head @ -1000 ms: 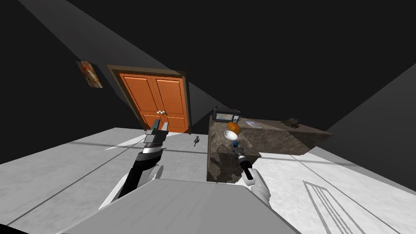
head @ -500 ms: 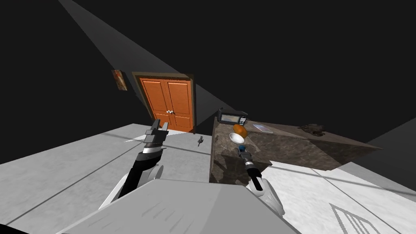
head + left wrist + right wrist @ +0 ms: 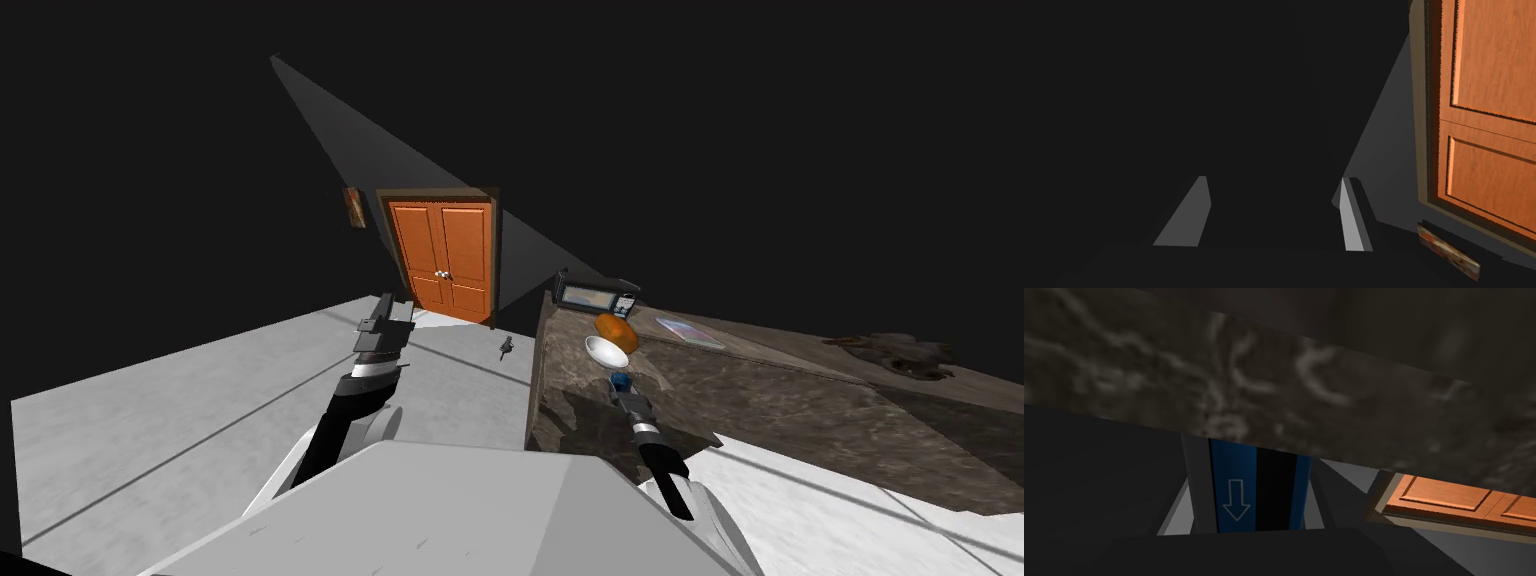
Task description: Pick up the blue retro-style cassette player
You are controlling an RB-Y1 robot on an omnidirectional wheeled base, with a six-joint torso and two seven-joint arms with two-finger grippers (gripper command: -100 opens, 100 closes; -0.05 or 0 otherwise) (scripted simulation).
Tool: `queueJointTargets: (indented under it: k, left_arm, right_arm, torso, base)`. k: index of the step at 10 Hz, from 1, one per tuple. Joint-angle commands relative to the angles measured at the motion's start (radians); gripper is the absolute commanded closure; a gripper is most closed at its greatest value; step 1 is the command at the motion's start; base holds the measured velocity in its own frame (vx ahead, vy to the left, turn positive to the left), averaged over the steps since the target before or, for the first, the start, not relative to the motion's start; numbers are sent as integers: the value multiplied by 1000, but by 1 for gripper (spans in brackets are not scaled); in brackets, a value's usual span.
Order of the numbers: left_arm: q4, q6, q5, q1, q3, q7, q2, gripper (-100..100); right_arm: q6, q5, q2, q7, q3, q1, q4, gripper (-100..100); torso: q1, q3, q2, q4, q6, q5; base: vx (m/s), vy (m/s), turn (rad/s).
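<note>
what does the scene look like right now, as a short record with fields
target: blue cassette player, arrow mark on its face
right pincer: shut on the cassette player, gripping its two sides
left pincer: open, holding nothing
surface: dark marbled counter
near the target: white bowl, orange object just beyond it
background: orange double door, shut
lifted off the counter: cannot tell
</note>
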Motion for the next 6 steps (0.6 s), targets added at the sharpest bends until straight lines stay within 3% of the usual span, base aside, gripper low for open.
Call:
queueJointTargets:
  k: [1, 2, 3, 4, 5, 6]
  left_arm:
    - [0, 0, 0, 0, 0, 0, 0, 0]
    - [0, 0, 0, 0, 0, 0, 0, 0]
    - [0, 0, 0, 0, 0, 0, 0, 0]
    - [0, 0, 0, 0, 0, 0, 0, 0]
    - [0, 0, 0, 0, 0, 0, 0, 0]
    - [0, 0, 0, 0, 0, 0, 0, 0]
  right_arm:
    - [-22, 7, 9, -1, -50, 14, 1, 100]
    - [-22, 7, 9, -1, -68, 14, 1, 100]
    - [-48, 26, 13, -25, -107, 52, -19, 100]
    - [-48, 26, 13, -25, -136, 52, -19, 100]
    - [-35, 29, 9, -34, -110, 51, -30, 100]
    - [-34, 30, 9, -39, -113, 53, -34, 0]
  torso:
    - [0, 0, 0, 0, 0, 0]
    - [-1, 0, 0, 0, 2, 0]
    - [-2, 0, 0, 0, 3, 0]
    - [-1, 0, 0, 0, 1, 0]
    - [-1, 0, 0, 0, 2, 1]
    - [-2, 0, 1, 0, 2, 0]
  base:
    - [-1, 29, 185]
    - [2, 12, -34]
    - [6, 38, 289]
    - [-4, 23, 191]
    - [-6, 2, 5]
    - [0, 0, 0]
